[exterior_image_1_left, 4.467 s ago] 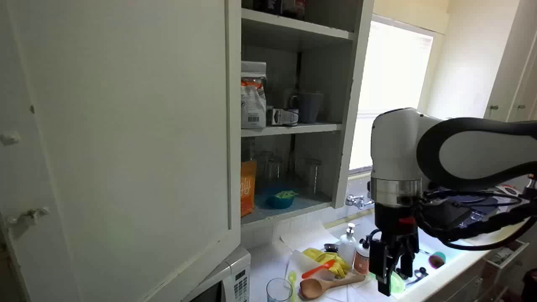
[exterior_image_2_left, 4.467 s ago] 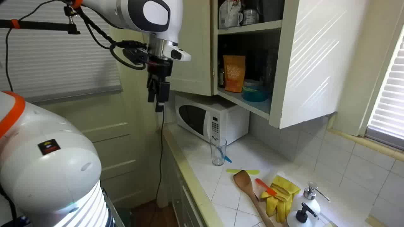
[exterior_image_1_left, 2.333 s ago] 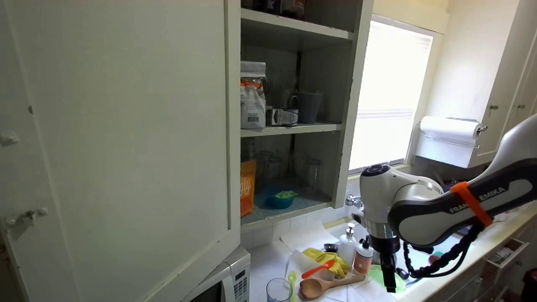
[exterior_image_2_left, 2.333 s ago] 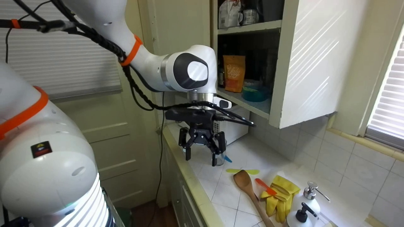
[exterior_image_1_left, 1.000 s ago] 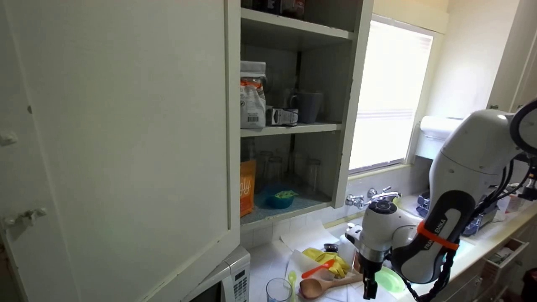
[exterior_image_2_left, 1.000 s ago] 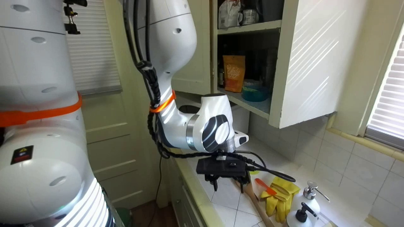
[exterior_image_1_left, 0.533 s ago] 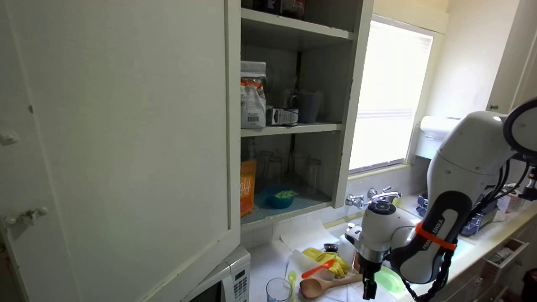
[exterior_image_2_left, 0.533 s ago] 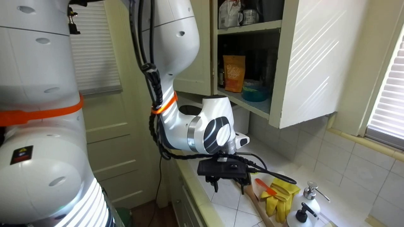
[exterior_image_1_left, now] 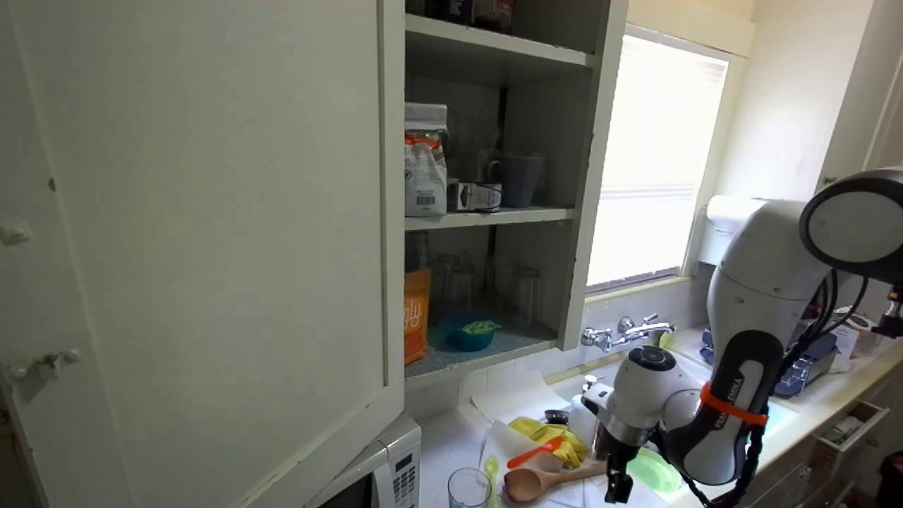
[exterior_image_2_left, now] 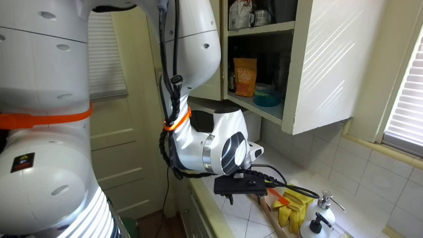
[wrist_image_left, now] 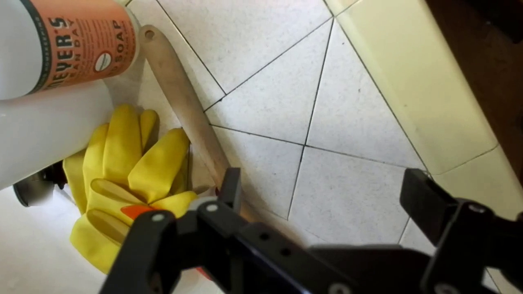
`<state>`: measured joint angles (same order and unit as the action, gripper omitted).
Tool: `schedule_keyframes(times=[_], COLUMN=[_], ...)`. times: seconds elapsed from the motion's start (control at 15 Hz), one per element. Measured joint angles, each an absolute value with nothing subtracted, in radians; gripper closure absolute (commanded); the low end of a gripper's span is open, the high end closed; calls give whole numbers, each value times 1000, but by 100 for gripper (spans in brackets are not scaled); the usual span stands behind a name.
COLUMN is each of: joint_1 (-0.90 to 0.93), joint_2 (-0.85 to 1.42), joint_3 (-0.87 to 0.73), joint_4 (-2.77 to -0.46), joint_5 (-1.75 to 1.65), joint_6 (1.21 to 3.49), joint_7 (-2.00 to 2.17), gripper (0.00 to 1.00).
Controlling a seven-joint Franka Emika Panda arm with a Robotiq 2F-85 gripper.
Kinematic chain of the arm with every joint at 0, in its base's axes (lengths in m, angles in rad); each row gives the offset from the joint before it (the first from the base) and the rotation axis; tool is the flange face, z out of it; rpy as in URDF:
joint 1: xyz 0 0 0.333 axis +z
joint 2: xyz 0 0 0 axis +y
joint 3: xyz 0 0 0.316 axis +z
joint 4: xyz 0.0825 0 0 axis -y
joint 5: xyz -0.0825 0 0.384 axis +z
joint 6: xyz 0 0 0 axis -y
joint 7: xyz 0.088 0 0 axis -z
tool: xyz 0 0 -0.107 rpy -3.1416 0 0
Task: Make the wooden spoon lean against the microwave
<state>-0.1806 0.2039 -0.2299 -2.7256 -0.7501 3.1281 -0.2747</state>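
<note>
The wooden spoon lies flat on the white tiled counter. Its bowl and handle show in an exterior view (exterior_image_1_left: 525, 485), and part of its handle shows in an exterior view (exterior_image_2_left: 271, 216). Its handle runs diagonally in the wrist view (wrist_image_left: 184, 96); its bowl is hidden there behind the gripper. My gripper (wrist_image_left: 325, 181) is open and empty above the counter, one finger (wrist_image_left: 232, 185) over the handle, the other well to its right. The gripper also shows in both exterior views (exterior_image_1_left: 619, 488) (exterior_image_2_left: 245, 199). The white microwave (exterior_image_1_left: 405, 462) stands in the corner, partly hidden by my arm in an exterior view (exterior_image_2_left: 252, 124).
Yellow gloves (wrist_image_left: 118, 163) and an orange utensil (exterior_image_2_left: 278, 195) lie beside the spoon. Soap bottles (wrist_image_left: 90, 41) stand near the handle end. A drinking glass (exterior_image_1_left: 469, 487) and a light green utensil (exterior_image_1_left: 492, 474) lie between spoon and microwave. The open cupboard (exterior_image_2_left: 261, 112) hangs above.
My gripper has come down from high beside the door to just above the counter by the spoon. In the last half second it has sunk and tilted slightly. The spoon has not moved.
</note>
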Motion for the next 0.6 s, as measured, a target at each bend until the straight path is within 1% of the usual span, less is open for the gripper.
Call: schedule_keyframes(times=[0.6], joint_1=[-133], joint_2=[431], joint_3=[-385], joint_4=[-2640], joint_5=[-809], joint_6=[3356], joint_7=[-383], gripper=[0])
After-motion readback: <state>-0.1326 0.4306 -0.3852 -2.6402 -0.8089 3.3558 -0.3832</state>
